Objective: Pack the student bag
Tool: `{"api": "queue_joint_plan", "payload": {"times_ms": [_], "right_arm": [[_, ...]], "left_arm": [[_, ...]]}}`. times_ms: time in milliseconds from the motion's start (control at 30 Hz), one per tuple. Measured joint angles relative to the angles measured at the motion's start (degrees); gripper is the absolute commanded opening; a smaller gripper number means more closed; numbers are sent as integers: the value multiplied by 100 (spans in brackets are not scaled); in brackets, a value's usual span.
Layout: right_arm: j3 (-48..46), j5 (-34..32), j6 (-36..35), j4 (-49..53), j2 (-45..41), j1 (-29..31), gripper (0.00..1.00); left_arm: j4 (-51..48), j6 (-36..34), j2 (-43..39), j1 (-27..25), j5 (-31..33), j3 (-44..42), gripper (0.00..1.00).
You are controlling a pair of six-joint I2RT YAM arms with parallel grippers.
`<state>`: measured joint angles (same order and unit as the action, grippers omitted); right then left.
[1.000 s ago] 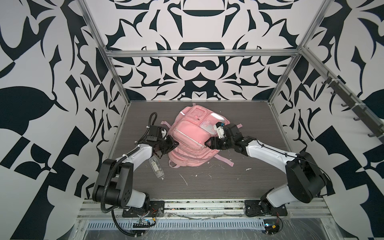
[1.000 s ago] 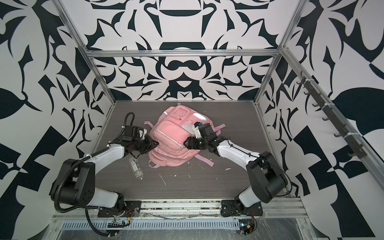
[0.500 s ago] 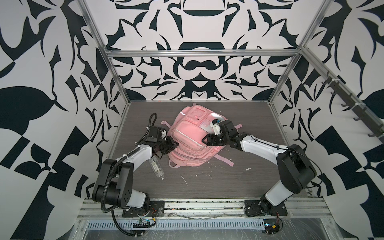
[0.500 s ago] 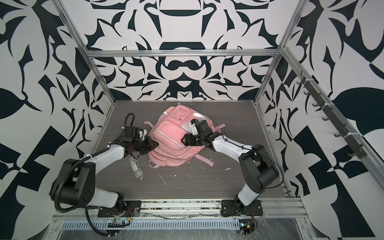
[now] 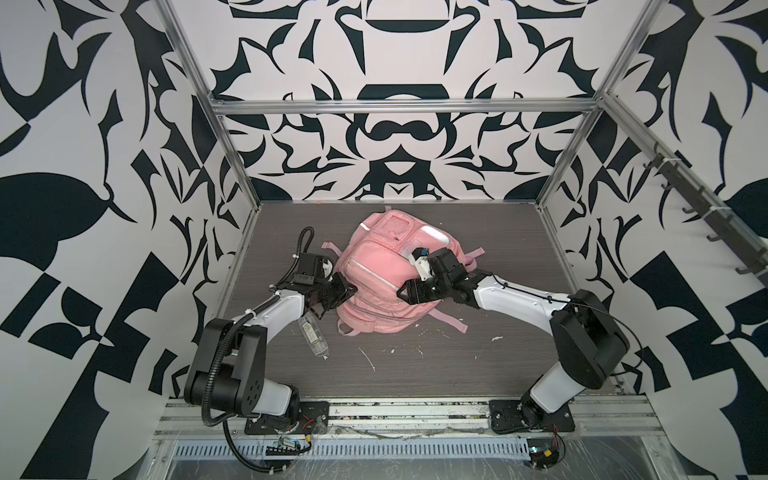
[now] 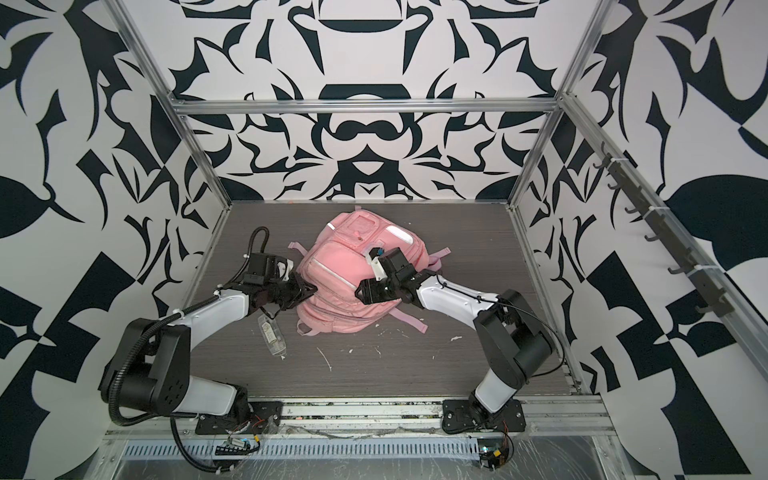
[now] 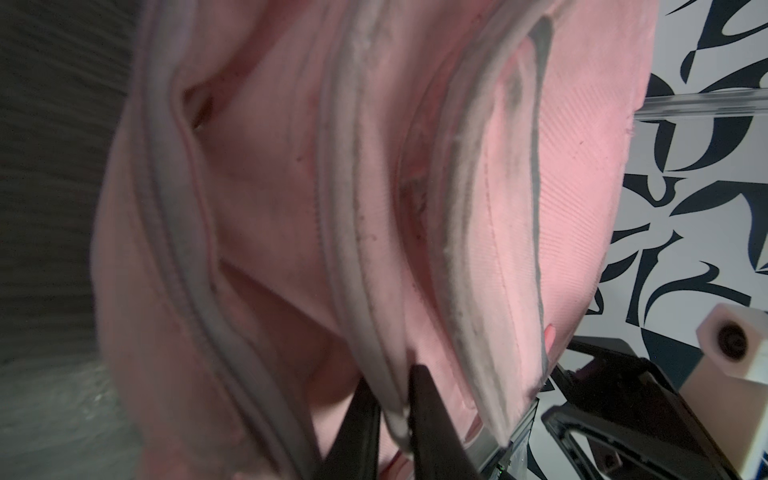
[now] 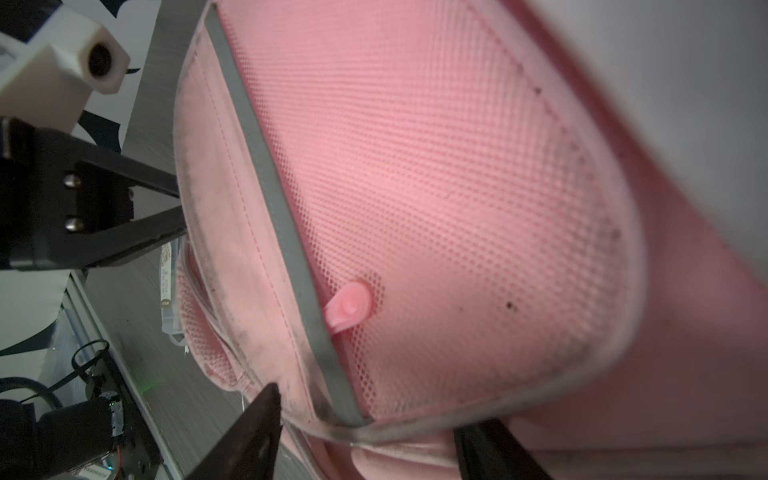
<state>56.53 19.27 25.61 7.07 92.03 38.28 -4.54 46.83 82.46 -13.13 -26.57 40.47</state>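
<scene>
At the middle of the table (image 5: 498, 361), a little toward 12 o'clock, the student bag (image 5: 374, 270) lies with its front pockets facing up. At the bag's 9 o'clock edge the left gripper (image 7: 392, 399) has not shifted over the last second. In the left wrist view its fingers are pressed together on a grey-piped seam (image 7: 365, 291), pinching the fabric.

The change is on the opposite side. The right gripper (image 5: 409, 293), reaching in from 4 o'clock, has slid across the bag's front toward 9 o'clock, and its elbow has swung inward with it. Its jaws stand spread, straddling the lower rim of the mesh pocket (image 8: 436, 187), close to a pink zip pull (image 8: 348, 306). They clamp nothing that the pictures show.

This looks like the set-up for opening a pocket, with one arm anchoring the cloth and the other lining up on the zip. Packing itself seems barely begun, since a clear plastic container (image 5: 313, 338) lies on the table just beside the bag at its 7 o'clock, outside it.
</scene>
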Motion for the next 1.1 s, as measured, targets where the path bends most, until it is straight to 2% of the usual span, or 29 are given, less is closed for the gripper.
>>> {"api": "queue_joint_plan", "payload": {"times_ms": [333, 533, 1100], "right_arm": [[-345, 361, -31, 378, -881, 396, 65], [-472, -127, -184, 730, -1150, 459, 66], [136, -1082, -815, 654, 90, 457, 67]], "left_arm": [[7, 15, 0, -2, -2, -2, 18], [28, 33, 4, -2, -2, -2, 17], [81, 94, -13, -13, -2, -79, 17]]}}
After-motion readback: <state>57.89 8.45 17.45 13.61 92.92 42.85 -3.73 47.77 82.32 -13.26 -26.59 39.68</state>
